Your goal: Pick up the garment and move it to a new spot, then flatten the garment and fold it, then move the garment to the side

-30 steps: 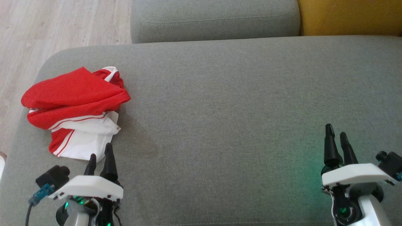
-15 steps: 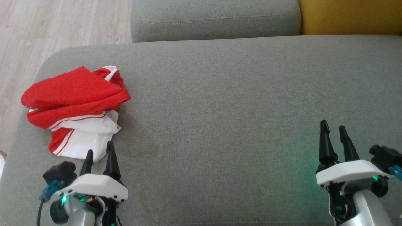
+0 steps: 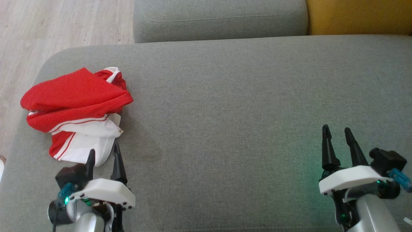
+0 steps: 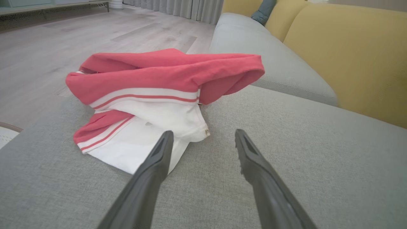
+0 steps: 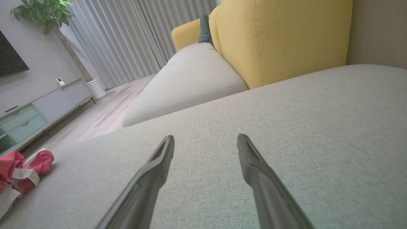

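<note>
Grey cushion (image 3: 225, 96), crumpled garment (image 3: 74, 100), left hand (image 3: 104, 148) spread beside it, right hand (image 3: 336, 127) spread

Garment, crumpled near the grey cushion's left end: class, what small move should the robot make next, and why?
Probably ease the left gripper forward onto the near white edge of the garment and close. Its jaws stand open and empty right by that edge, while the right gripper hovers open far across the grey cushion. The garment is not yet lifted.
</note>
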Controlling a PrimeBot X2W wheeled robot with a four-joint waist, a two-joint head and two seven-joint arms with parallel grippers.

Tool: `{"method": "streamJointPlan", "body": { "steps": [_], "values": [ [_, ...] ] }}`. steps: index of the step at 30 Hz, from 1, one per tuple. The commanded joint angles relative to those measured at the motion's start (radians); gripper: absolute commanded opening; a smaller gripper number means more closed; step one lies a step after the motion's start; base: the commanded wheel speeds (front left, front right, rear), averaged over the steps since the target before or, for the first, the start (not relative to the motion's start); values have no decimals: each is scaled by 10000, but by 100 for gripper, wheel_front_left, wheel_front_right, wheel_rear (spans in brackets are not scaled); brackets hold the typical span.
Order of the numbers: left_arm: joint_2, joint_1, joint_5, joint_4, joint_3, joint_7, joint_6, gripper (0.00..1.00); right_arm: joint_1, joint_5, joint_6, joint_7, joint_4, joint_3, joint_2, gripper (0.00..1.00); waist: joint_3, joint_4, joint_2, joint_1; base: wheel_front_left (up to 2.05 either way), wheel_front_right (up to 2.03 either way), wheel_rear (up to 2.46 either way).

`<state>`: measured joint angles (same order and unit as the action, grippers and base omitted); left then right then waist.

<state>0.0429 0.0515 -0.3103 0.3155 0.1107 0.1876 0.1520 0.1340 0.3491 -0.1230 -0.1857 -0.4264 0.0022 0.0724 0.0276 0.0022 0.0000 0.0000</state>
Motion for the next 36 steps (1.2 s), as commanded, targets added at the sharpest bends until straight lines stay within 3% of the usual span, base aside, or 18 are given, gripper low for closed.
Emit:
{"method": "streamJointPlan", "body": {
  "steps": [1, 24, 30, 36],
  "values": [
    [161, 398, 331, -320, -208, 155, 126, 100, 440, -321, -64, -169, 251, 200, 84, 100, 7, -10, 0, 0, 0, 0, 0],
    [105, 329, 2663, -331, -63, 741, 482, 100, 562, -2631, -77, -761, -52, 410, 70, 100, 59, -99, 0, 0, 0, 0, 0],
    [89, 354, 2604, -385, -74, 741, 420, 100, 547, -2477, -77, -761, 65, 582, 92, 100, 153, 426, 0, 0, 0, 0, 0],
    [81, 299, 2563, -441, -177, 741, 453, 100, 507, -2328, -77, -761, 231, 919, 127, 100, 260, 1518, 0, 0, 0, 0, 0]
  ]
}}
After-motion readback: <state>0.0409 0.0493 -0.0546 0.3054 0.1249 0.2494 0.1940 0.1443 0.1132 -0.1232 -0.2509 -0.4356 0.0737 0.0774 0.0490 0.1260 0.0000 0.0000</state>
